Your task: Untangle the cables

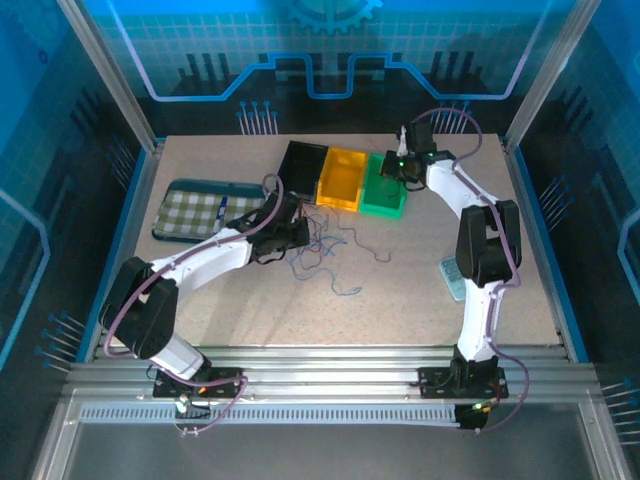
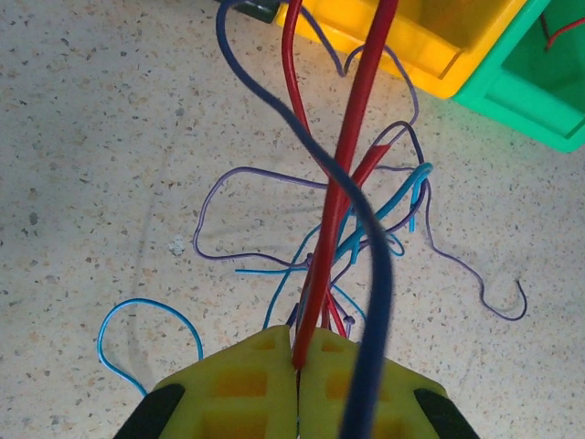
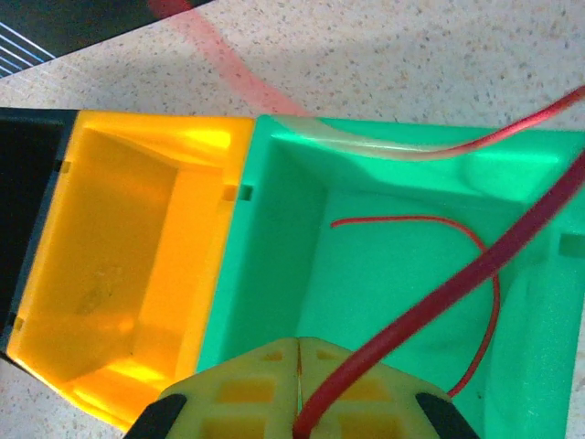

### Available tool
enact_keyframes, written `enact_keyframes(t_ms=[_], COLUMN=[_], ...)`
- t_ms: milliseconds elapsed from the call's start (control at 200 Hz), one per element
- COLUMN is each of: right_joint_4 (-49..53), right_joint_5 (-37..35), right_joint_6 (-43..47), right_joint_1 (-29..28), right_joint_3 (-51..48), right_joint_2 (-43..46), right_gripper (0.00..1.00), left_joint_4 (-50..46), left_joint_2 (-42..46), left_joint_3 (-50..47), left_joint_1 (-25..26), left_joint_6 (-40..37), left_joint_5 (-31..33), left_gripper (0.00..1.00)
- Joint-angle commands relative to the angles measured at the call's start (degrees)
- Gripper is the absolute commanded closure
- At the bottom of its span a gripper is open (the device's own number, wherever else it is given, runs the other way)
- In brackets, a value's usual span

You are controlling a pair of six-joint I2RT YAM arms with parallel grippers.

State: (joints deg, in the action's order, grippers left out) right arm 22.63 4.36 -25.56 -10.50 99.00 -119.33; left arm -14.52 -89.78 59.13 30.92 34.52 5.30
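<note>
**Both sets of fingers pinched shut on red wire, the knot sits by the left one**

The left fingers [image 2: 239, 382] are pressed fully together with 1 red wire [image 2: 345, 165] clamped in the seam, running up and away toward the bins. A dark blue wire [image 2: 384, 274] drapes across in front; can't tell if it's pinched too. The right fingers [image 3: 247, 377] are closed the same way on another red strand [image 3: 475, 273], hovering over the green bin [image 3: 274, 274], where 1 thin red wire [image 3: 411, 218] lies on the bottom.

The cables [image 1: 322, 247] are a wispy knot on the tabletop [image 1: 420, 300], just in front of the yellow bin [image 1: 340, 178] and right beside the left fingers. Blue and purplish loops trail outward.

My read on handling: featherweight, floppy, a bit springy, and thin enough to slip out of a pinch. I'd grab a straight run near a free end, not the knot, and pull slowly, since the neighbours will probably drag along.

The left arm [image 1: 205, 258] stretches low across the tabletop. The right arm [image 1: 460, 195] is bent at the elbow, reaching back over the bins.
</note>
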Motion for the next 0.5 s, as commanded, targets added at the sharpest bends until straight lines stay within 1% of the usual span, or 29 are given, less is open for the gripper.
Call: enact_keyframes(t_ms=[0,105,155,260,340,495], right_joint_4=[9.2,-0.2,-2.5,-0.7,0.2,3.5], right_joint_5=[-2.5,-3.6,-3.7,-3.6,-3.7,-6.6], right_joint_6=[3.6,2.4,2.2,3.1,3.4,1.8], right_joint_1=[-1.3,-1.7,-1.9,-2.1,-2.1,-2.2], right_joint_3=[3.5,-2.1,-3.0,-1.4,-2.2,-3.1], right_joint_2=[-2.6,0.6,1.3,1.3,1.7,2.0], right_gripper=[1.00,1.00,1.00,1.00,1.00,1.00], left_joint_4=[1.2,1.3,1.3,1.3,1.3,1.9], left_joint_2=[-1.1,-1.5,-1.5,-1.4,-1.2,-0.8], left_joint_3=[1.9,2.0,2.0,1.9,1.7,1.2], left_joint_1=[0.5,0.5,0.5,0.5,0.5,0.5], left_joint_6=[-0.5,-0.5,-0.5,-0.7,-0.7,-0.7], left_joint_5=[0.0,-0.3,-0.4,-0.6,-0.5,-0.3], left_gripper=[1.00,1.00,1.00,1.00,1.00,1.00])
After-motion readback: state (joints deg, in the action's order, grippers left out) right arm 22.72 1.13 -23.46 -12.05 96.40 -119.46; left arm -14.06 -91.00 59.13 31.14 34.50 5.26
